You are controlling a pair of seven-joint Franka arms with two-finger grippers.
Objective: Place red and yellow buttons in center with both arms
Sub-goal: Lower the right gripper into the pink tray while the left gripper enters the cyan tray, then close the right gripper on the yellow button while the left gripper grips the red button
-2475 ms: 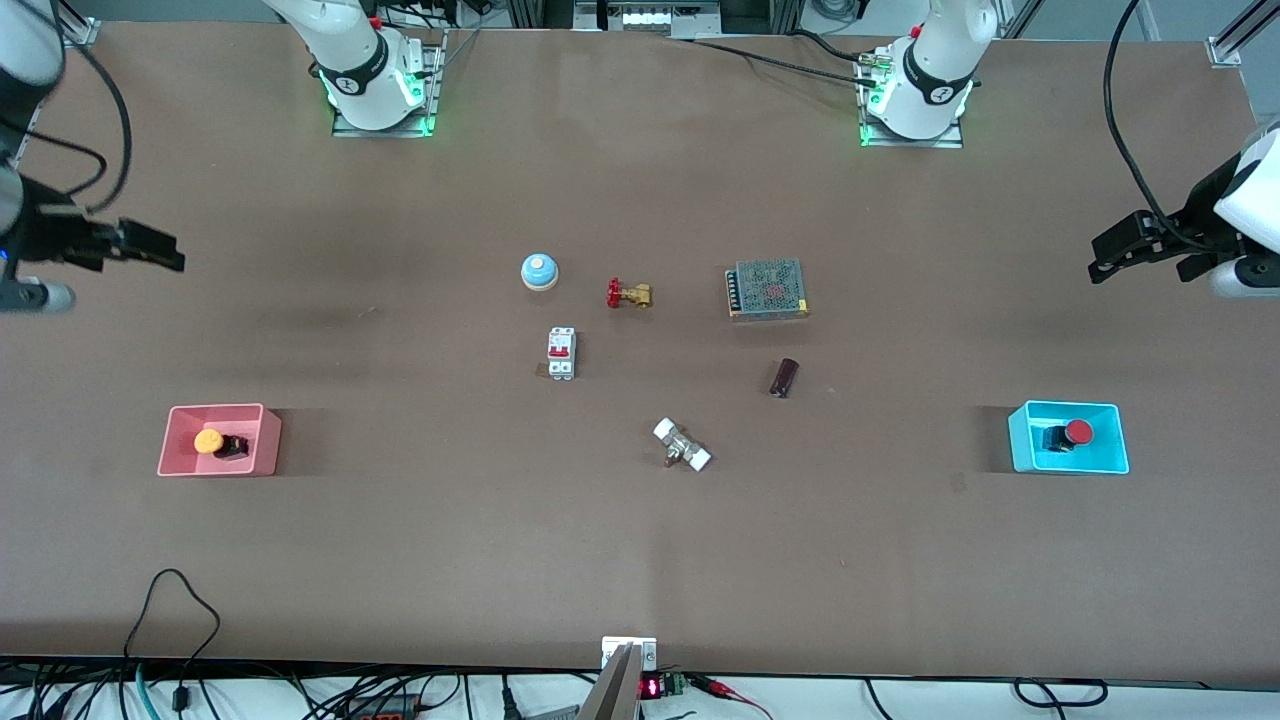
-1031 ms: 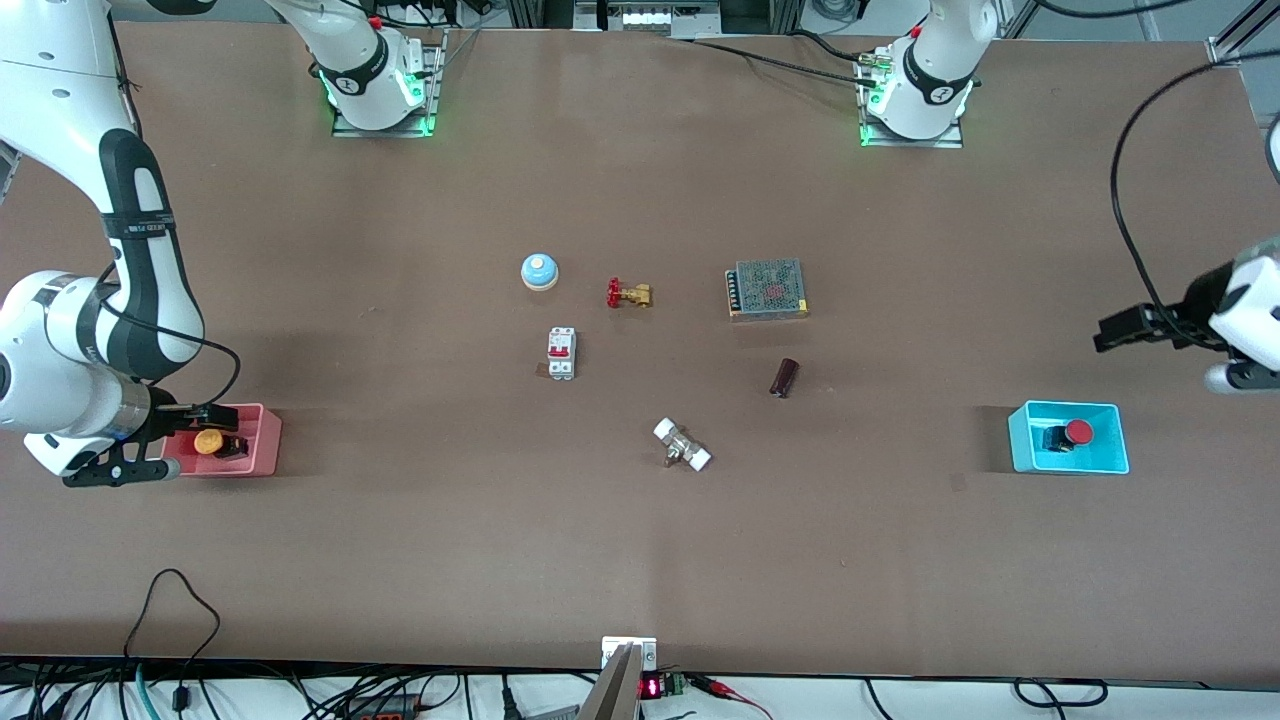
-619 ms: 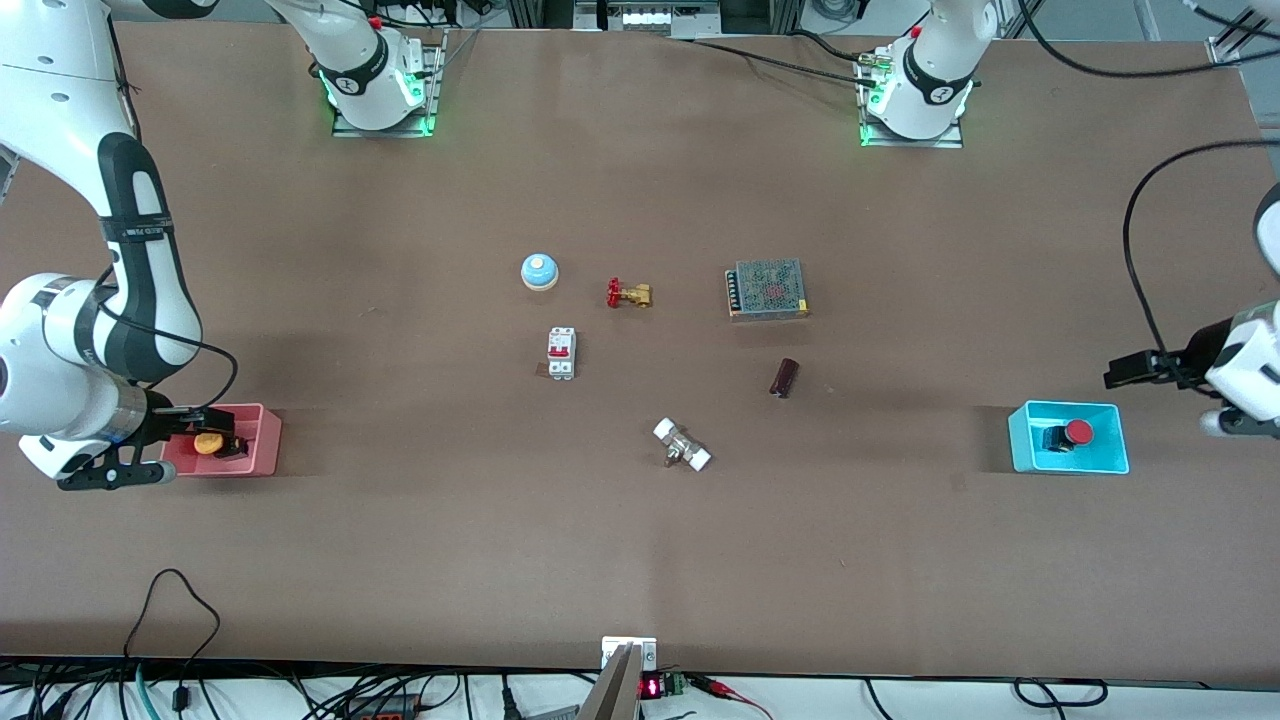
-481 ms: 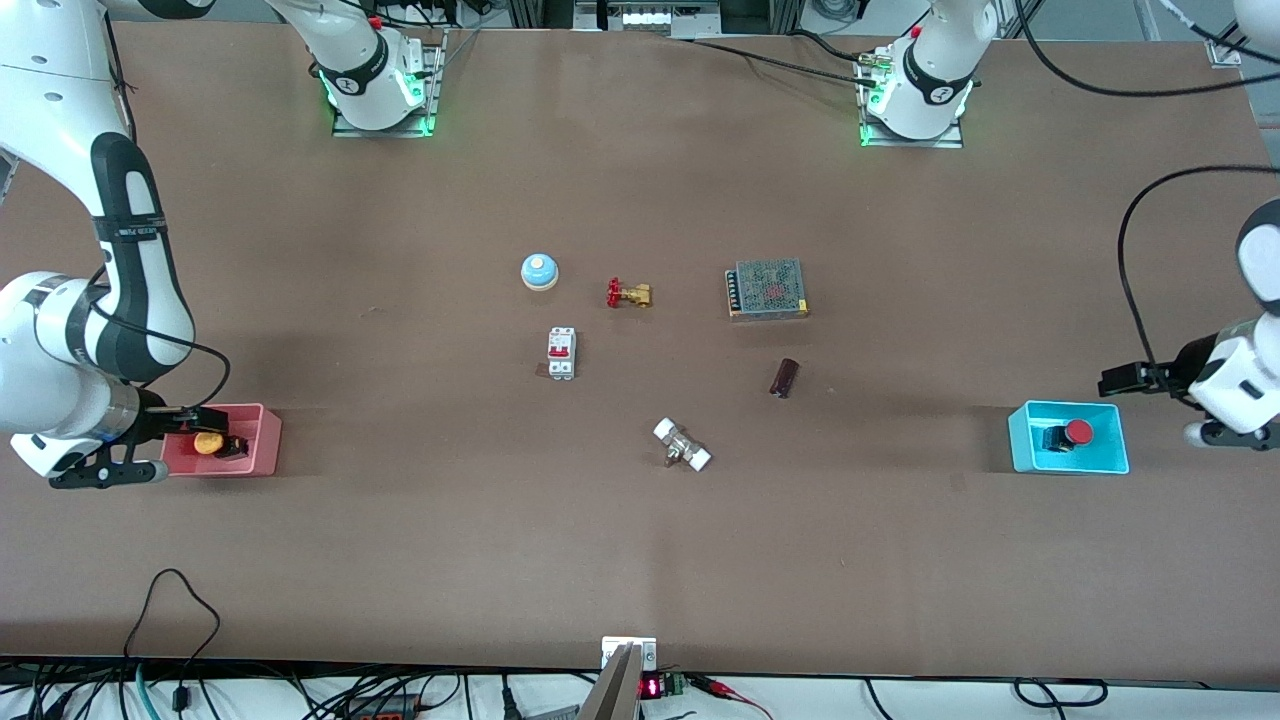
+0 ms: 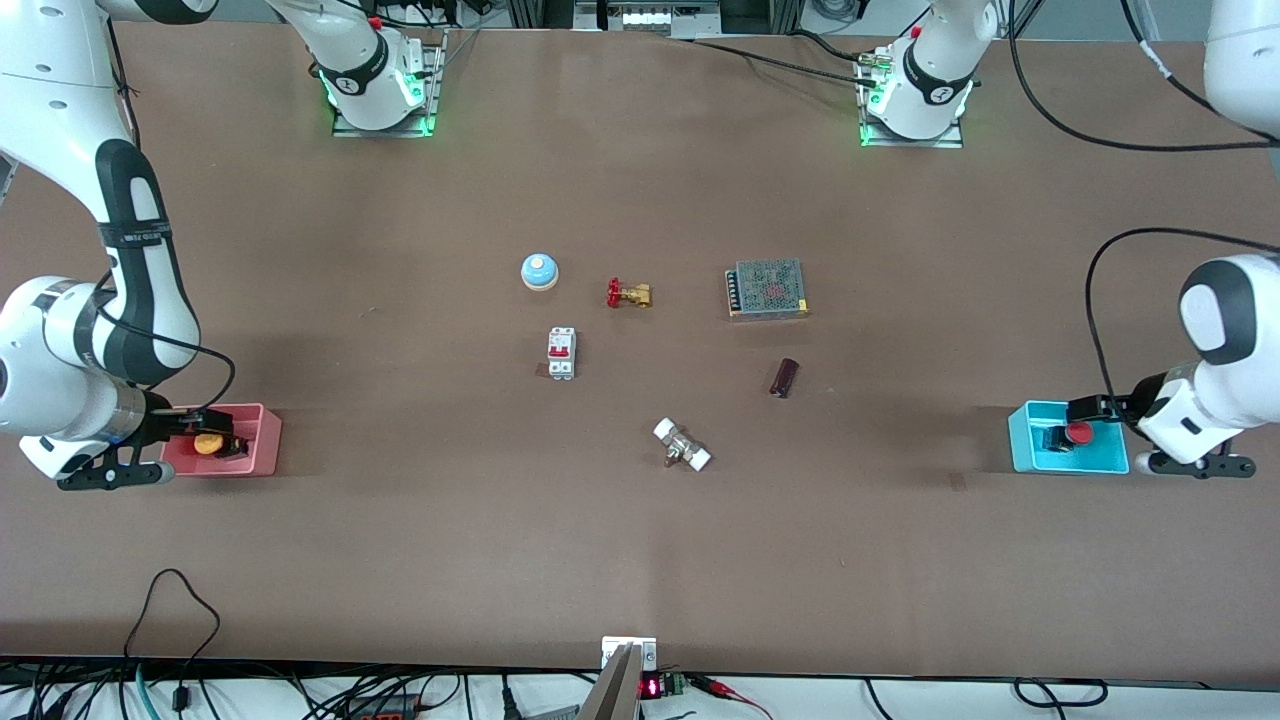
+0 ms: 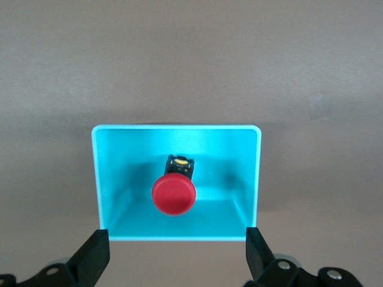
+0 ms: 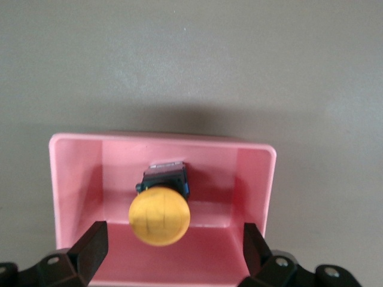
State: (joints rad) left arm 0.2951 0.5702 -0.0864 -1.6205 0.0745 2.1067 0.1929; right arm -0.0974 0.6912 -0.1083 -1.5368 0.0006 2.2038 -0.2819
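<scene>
Red button [image 6: 173, 194], round glossy cap hiding its black body, sits in a cyan bin [image 6: 100, 179] under the left end effector [image 6: 176, 260], fingers apart; yellow button [image 7: 159, 215] likewise in a pink bin [image 7: 263, 179] under the spread right end effector [image 7: 173, 257].

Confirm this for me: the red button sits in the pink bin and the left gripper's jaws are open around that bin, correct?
Not quite. The red button sits in the cyan bin, not a pink one, as the left wrist view shows. The rest holds: the left gripper has its jaws open, one on each side of that bin.

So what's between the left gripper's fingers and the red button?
Nothing: in the left wrist view the open left gripper hangs over the cyan bin, the red button unobstructed.
</scene>
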